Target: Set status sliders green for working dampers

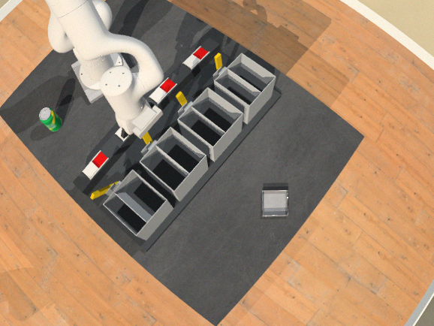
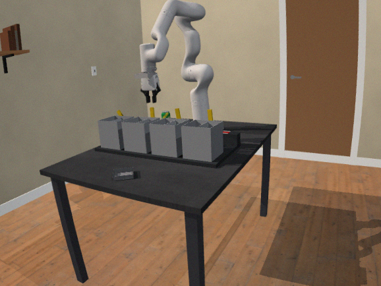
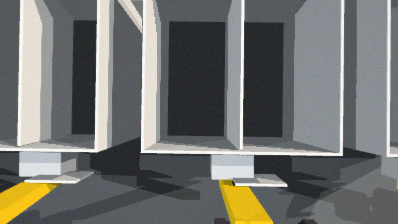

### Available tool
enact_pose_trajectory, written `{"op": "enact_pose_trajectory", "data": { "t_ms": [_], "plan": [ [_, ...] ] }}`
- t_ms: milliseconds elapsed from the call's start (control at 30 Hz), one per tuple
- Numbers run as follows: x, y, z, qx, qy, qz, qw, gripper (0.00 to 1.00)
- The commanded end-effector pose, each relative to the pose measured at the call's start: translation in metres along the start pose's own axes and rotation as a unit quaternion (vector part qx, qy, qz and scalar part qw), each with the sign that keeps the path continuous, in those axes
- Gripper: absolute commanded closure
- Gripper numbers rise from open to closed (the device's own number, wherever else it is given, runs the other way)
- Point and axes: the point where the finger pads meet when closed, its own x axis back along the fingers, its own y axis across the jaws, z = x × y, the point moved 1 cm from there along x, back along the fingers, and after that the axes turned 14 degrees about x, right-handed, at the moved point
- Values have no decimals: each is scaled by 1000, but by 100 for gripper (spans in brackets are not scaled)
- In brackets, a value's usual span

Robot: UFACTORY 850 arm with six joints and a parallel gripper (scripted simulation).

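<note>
Four grey duct dampers stand in a row on a dark base: the first [image 1: 139, 204], the second [image 1: 174, 163], the third [image 1: 210, 122] and the fourth [image 1: 245, 86]. Each has a yellow lever. The first damper's lever [image 1: 103, 191] lies flat; the other levers [image 1: 181, 98] stand up. Three status sliders show red: one [image 1: 95, 164], another [image 1: 163, 90] and the last [image 1: 196, 57]. The second slider is mostly hidden under my arm. My gripper [image 2: 151, 96] hangs partly open and empty above the second damper's lever [image 3: 245, 202], and its fingertips show at the bottom edge of the wrist view.
A green can [image 1: 50, 119] stands at the left of the table behind the sliders. A small grey tray [image 1: 275, 203] lies in front of the dampers. The robot base is behind the slider row.
</note>
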Motion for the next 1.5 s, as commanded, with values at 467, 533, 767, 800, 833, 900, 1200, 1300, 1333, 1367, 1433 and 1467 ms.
{"op": "enact_pose_trajectory", "data": {
  "t_ms": [467, 533, 767, 800, 833, 900, 1200, 1300, 1333, 1367, 1433, 1467],
  "plan": [
    [-10, 0, 0, 0, 1, 0, 1000, 61],
    [-14, 0, 0, 0, 1, 0, 1000, 61],
    [-24, 1, 0, 0, 1, 0, 1000, 61],
    [-26, 1, 0, 0, 1, 0, 1000, 61],
    [-29, 1, 0, 0, 1, 0, 1000, 61],
    [-33, 1, 0, 0, 1, 0, 1000, 61],
    [-50, 1, 0, 0, 1, 0, 1000, 61],
    [-57, 1, 0, 0, 1, 0, 1000, 61],
    [-59, 1, 0, 0, 1, 0, 1000, 61],
    [-61, 1, -1, 0, 1, 0, 1000, 61],
    [-64, 1, -1, 0, 1, 0, 1000, 61],
    [-66, 1, -1, 0, 1, 0, 1000, 61]
  ]
}}
